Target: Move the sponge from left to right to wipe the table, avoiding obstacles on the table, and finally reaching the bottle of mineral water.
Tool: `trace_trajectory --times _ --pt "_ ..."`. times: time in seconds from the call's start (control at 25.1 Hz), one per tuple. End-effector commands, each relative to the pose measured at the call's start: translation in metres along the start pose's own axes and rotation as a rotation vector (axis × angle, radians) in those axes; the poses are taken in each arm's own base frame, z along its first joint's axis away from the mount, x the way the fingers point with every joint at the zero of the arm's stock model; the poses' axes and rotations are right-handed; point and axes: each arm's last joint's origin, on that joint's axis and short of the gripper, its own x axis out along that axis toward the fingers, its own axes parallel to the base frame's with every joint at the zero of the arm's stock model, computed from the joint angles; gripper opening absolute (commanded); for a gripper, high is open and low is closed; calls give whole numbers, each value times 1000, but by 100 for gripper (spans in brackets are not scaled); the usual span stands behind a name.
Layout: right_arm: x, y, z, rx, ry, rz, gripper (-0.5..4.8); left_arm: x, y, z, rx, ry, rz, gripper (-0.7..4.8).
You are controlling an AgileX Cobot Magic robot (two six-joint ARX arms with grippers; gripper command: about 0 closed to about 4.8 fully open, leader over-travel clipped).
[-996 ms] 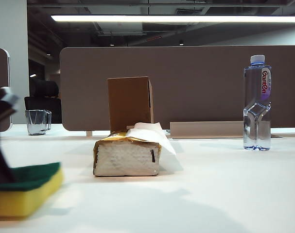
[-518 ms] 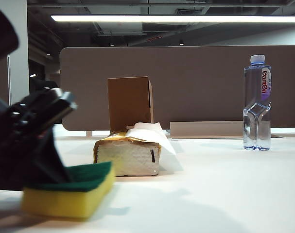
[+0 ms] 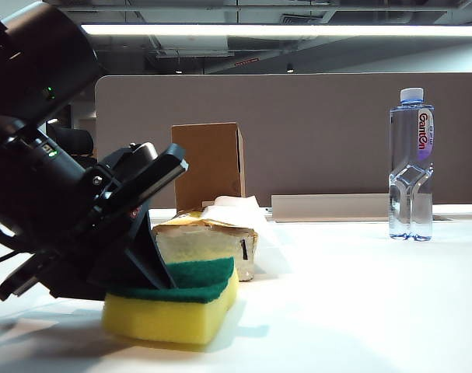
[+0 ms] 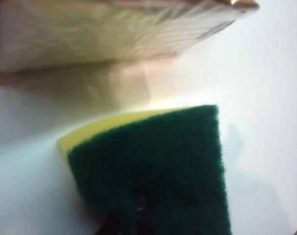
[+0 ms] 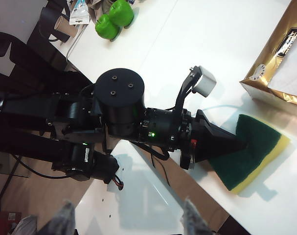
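Sponge (image 3: 176,305) duty falls to the left gripper (image 5: 239,145), whose dark fingers are pinched closed on the green scouring layer, pressing the yellow block flat onto the white table (image 3: 360,303). Taking the tissue pack (image 3: 212,241) as the landmark, the sponge lies just in front of it and a little toward the exterior camera's left, close but with a thin strip of bare tabletop between them; the left wrist view shows that strip, with the pack's pale side (image 4: 109,34) above the sponge's green top (image 4: 158,166). The left arm leans down over the sponge from the left of the pack.

Behind the tissue pack stands the upright brown cardboard box (image 3: 208,165), partly hidden by the arm. Well to the right of the pack, near the far edge of the table, the bottle of mineral water (image 3: 411,163) stands upright with its cap on.

The right gripper (image 5: 126,218) hangs high above the table, looking down on the left arm, the sponge (image 5: 253,152) and a corner of the gold-edged pack (image 5: 278,63); its two blurred fingertips stand wide apart with nothing between them.
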Motion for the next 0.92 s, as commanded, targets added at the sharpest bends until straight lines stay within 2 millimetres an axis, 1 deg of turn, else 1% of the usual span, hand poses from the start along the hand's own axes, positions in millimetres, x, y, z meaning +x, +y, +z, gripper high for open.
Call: trace_trajectory --times 0.04,0.12,0.2,0.44,0.52,0.56,0.64,0.76,0.92 --pt "-1 2 1 -19 -12 6 282 1 1 -4 -3 40 5 51" --pt "-1 2 1 -19 -12 6 282 1 1 -4 -3 40 6 101" --pt "-1 2 1 -19 -12 6 282 1 1 -4 -4 40 6 125" --pt "-1 2 1 -19 -12 6 283 1 1 -4 -4 39 6 129" --pt "-1 2 1 -19 -12 6 282 1 1 -4 -5 39 6 163" --pt "-1 2 1 -19 -12 6 282 1 1 -4 -5 39 6 189" --pt "-1 2 1 -19 -12 6 282 1 1 -4 -5 39 6 220" --pt "-1 2 1 -20 -12 6 282 1 1 -4 -5 39 6 250" --pt "-1 2 1 -20 -12 7 282 0 1 -3 -3 34 3 251"
